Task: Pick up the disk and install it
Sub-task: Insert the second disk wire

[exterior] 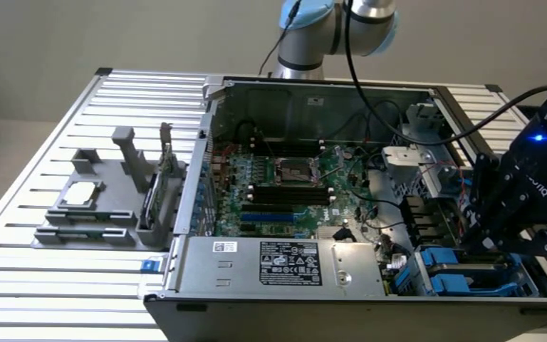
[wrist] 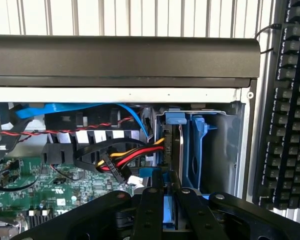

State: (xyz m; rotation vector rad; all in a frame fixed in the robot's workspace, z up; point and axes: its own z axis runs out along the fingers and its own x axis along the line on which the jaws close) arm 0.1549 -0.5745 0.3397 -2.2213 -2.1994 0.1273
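The black end effector hangs over the open grey computer case at its 4 o'clock corner. Its fingers are nearly closed above the blue-framed silver-grey disk, upright in the blue-railed drive bay. Judged rigid, moderately heavy, shock-sensitive; hold by carrier edges, not the label face.

Even, soft indoor light — mild glare on table slats; case interior shadowed.
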